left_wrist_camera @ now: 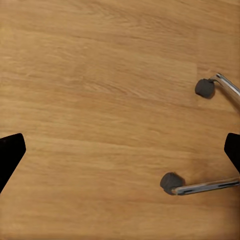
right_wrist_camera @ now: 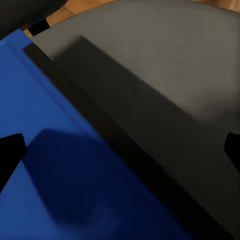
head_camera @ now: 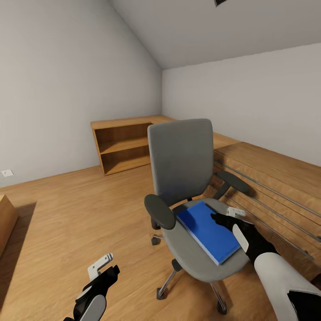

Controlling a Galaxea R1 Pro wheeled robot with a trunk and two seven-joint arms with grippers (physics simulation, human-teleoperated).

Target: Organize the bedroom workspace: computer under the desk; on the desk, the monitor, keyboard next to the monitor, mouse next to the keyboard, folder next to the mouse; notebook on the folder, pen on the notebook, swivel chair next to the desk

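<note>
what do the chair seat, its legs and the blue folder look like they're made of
Swivel chair seat: matte grey padding, likely fabric, no shine. Its base legs: polished metal, likely chrome, with bright highlights, ending in dark castors. Folder: smooth bright blue cover, plastic or coated card; which one is unclear.

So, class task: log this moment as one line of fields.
stage: reaching for folder | folder: on chair seat | right gripper: open, over folder's edge | left gripper: open, low over floor

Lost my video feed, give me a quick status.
Right gripper open, low over the folder. Folder flat on the chair seat. Left gripper open, over bare floor. Nothing in the way.
</note>
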